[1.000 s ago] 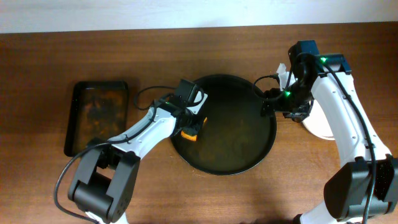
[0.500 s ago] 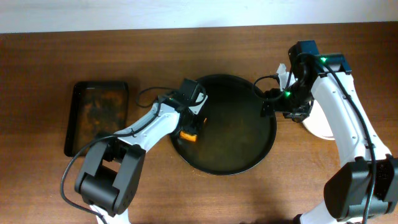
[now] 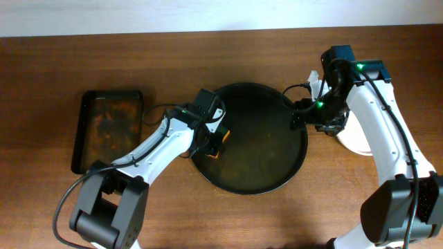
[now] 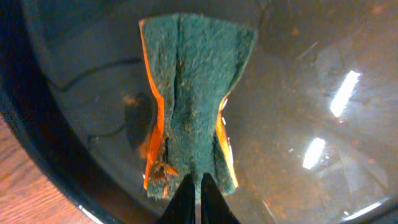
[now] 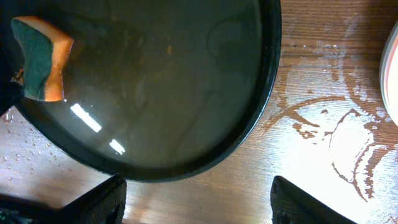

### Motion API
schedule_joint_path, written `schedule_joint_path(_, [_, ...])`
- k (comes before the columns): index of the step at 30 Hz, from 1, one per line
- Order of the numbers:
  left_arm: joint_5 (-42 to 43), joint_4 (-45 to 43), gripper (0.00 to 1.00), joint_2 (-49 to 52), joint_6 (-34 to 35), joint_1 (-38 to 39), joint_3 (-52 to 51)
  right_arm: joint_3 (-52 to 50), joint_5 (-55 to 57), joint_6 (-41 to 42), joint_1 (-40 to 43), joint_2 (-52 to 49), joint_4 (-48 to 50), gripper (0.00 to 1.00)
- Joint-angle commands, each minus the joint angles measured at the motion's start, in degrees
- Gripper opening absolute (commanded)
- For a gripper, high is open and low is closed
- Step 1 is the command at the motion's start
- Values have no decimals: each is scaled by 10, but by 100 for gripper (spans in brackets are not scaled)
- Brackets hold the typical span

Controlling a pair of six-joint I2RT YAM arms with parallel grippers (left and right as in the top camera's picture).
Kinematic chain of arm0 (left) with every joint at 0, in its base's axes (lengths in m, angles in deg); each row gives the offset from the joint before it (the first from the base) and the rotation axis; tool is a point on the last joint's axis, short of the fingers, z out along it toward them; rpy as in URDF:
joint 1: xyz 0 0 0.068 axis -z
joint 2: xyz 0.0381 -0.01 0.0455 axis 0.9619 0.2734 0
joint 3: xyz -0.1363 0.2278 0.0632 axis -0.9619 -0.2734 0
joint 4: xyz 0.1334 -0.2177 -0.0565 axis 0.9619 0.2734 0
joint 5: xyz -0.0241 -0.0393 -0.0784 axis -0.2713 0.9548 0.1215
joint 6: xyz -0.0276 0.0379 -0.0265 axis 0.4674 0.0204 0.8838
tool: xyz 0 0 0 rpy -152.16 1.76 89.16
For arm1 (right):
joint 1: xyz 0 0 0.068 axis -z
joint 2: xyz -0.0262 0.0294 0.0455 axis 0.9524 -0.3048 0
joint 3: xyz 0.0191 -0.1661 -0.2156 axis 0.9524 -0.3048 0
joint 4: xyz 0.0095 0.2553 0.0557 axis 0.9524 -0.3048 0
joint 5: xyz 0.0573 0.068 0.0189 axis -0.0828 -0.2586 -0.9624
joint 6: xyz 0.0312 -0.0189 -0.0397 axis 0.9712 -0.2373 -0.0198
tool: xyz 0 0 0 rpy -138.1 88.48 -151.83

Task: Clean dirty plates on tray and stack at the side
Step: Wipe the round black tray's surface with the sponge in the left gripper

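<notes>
The large round black tray (image 3: pixel 277 169) lies mid-table with a wet, smeared floor and no plate on it. My left gripper (image 3: pixel 211 144) is shut on a green and orange sponge (image 4: pixel 193 93) and presses it on the tray's floor (image 4: pixel 311 93) near its left rim. My right gripper (image 3: pixel 313 116) is open and empty above the table, just off the tray's right rim (image 5: pixel 268 93). White plate (image 3: pixel 354 144) lies to the right of the tray, mostly hidden by my right arm; its edge shows in the right wrist view (image 5: pixel 392 74). The sponge also shows there (image 5: pixel 40 59).
A smaller rectangular black tray (image 3: pixel 107 128) with orange-brown smears lies at the far left. The wooden table (image 5: pixel 323 137) between the round tray and the white plate is wet with water streaks. A cable runs along my left arm.
My left arm has shifted a little, the gripper turning over the sponge at the tray's left side. The right arm has not moved.
</notes>
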Motion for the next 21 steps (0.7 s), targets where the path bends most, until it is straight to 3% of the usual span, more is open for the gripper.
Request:
schedule_joint_path(1, [10, -32, 4, -2, 8, -1, -34, 4, 3, -2, -3, 16, 0, 75])
schedule_joint_path(8, [3, -143, 5, 12, 17, -1, -119, 4, 3, -2, -3, 16, 0, 74])
schedule_joint_path(13, [-24, -147, 2, 25, 27, -2, -111, 4, 3, -2, -3, 16, -3, 75])
schedule_joint_path(18, [-24, -90, 1, -30, 27, -2, -31, 4, 4, -2, -3, 16, -7, 75])
schedule_joint_path(19, [-24, -90, 3, -49, 27, -2, -21, 4, 4, -2, -3, 16, -7, 75])
schedule_joint_path(20, [-24, -93, 17, -59, 27, -2, -20, 4, 4, -2, -3, 16, -7, 75])
schedule_joint_path(21, [-24, -91, 22, -61, 27, -2, -20, 4, 4, -2, -3, 16, -6, 75])
